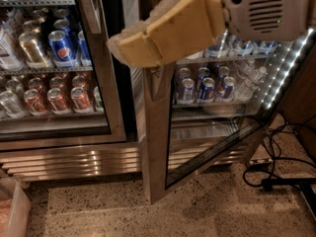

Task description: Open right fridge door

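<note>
The right fridge door (pixel 157 137) stands swung partly open toward me. Its brushed steel frame edge faces me and its glass panel (pixel 212 132) angles back to the right. Blue cans (pixel 205 85) on a lit shelf show through the glass. My gripper (pixel 133 46), tan and padded on a white wrist housing (pixel 264 9), sits at the top of the door's near edge, covering the upper part of the frame. The door's handle is hidden behind the gripper.
The left twin door (pixel 106 83) is closed, with Pepsi cans (pixel 61 48) and red cans (pixel 57 98) behind it. A steel grille (pixel 74 159) runs below. Black cables (pixel 276 177) lie on the speckled floor at right. A pale bin (pixel 12 209) stands at lower left.
</note>
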Motion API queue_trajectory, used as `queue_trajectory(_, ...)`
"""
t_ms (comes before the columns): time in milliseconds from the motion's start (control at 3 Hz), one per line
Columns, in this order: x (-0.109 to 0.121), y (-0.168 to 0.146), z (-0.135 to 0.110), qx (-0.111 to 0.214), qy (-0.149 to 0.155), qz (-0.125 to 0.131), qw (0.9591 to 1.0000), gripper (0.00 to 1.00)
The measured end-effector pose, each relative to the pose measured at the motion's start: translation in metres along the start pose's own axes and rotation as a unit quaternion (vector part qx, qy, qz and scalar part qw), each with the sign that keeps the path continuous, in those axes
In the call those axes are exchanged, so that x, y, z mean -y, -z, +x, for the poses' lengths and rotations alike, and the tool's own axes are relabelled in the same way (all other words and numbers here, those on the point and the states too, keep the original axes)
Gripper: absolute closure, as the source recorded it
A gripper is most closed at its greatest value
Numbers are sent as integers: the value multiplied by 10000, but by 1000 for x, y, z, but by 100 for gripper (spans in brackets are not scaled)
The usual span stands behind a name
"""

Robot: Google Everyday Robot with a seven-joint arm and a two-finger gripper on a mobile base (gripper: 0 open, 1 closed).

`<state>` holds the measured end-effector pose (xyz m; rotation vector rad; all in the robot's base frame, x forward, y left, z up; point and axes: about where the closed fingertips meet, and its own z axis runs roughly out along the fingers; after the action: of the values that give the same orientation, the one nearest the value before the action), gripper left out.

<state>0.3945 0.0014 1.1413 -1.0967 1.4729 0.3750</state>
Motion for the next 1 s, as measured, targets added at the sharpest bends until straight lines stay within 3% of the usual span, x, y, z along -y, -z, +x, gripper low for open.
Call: queue_trajectory(1000,0,0,0,0,0,0,10000,0)
